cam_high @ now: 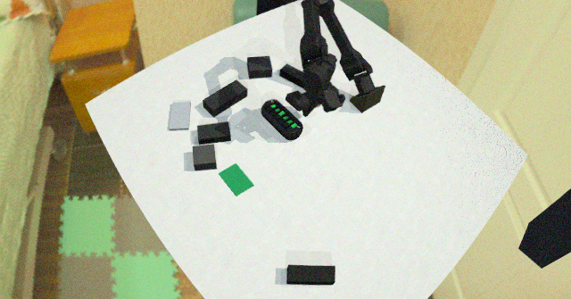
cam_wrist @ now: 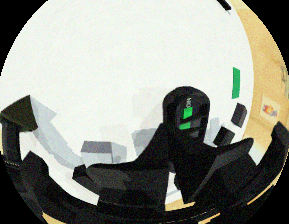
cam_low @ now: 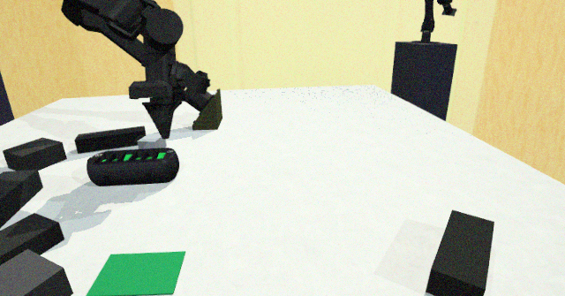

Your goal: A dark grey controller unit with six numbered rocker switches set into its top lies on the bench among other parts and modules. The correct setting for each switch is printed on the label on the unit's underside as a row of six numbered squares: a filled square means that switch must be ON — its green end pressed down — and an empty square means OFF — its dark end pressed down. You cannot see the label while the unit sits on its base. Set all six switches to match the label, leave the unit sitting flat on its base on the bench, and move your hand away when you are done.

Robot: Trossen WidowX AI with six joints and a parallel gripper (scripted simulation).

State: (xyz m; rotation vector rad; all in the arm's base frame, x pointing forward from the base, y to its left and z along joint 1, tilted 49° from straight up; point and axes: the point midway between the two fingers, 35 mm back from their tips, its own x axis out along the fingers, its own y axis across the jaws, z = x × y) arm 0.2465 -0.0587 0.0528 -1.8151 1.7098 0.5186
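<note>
The dark grey controller unit (cam_high: 281,123) (cam_low: 132,168) (cam_wrist: 187,104) sits flat on its base on the white bench (cam_high: 366,192), with its six rocker switches facing up. Several switches show green; I cannot read each one's setting. My gripper (cam_high: 307,109) (cam_low: 164,132) (cam_wrist: 164,127) is shut and empty. It points down and hangs a little above the bench just beyond one end of the unit, without touching it. In the wrist view the fingers hide the near end of the unit.
Black blocks (cam_high: 259,66) (cam_high: 225,97) (cam_high: 213,132) lie left of the unit, with a grey block (cam_high: 204,156), a pale grey plate (cam_high: 179,115) and a flat green card (cam_high: 235,179) (cam_low: 139,273). A small grey block (cam_low: 151,143) lies under the gripper. A lone black block (cam_high: 310,274) (cam_low: 463,252) sits near the front edge.
</note>
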